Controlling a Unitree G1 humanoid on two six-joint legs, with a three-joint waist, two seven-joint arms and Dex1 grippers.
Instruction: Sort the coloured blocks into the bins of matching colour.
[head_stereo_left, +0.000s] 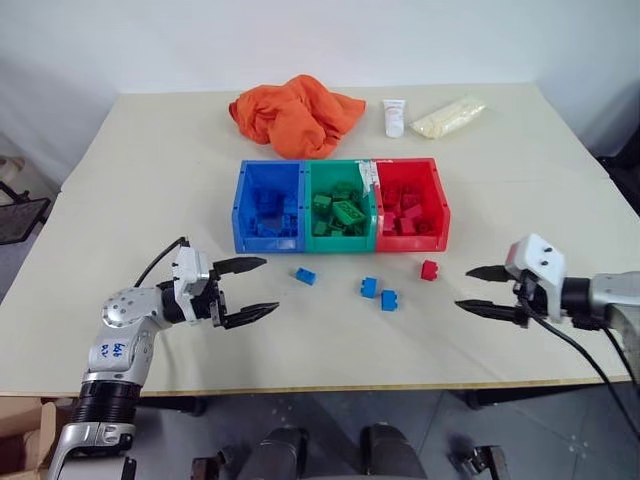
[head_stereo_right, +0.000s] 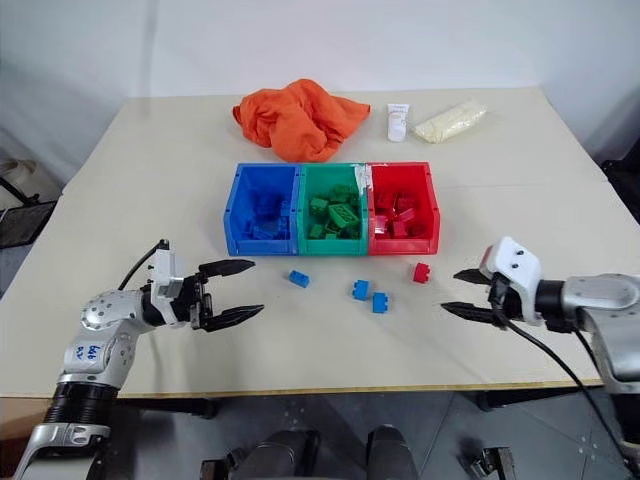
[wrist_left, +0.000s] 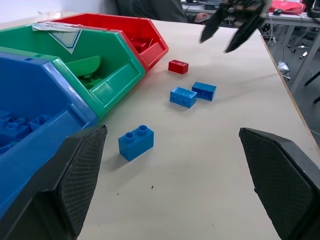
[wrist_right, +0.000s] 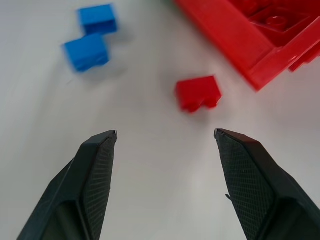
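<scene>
Three joined bins stand mid-table: blue bin (head_stereo_left: 268, 205), green bin (head_stereo_left: 339, 205), red bin (head_stereo_left: 410, 203), each with matching blocks inside. Loose on the table in front of them lie a blue block (head_stereo_left: 305, 275), two more blue blocks (head_stereo_left: 369, 287) (head_stereo_left: 389, 299) side by side, and a red block (head_stereo_left: 429, 269). My left gripper (head_stereo_left: 255, 289) is open and empty, left of the first blue block. My right gripper (head_stereo_left: 473, 289) is open and empty, just right of the red block (wrist_right: 198, 93).
An orange cloth (head_stereo_left: 296, 114) lies behind the bins, with a white tube (head_stereo_left: 394, 116) and a pale yellow bag (head_stereo_left: 448, 116) to its right. The table's front edge (head_stereo_left: 330, 385) runs close below both grippers.
</scene>
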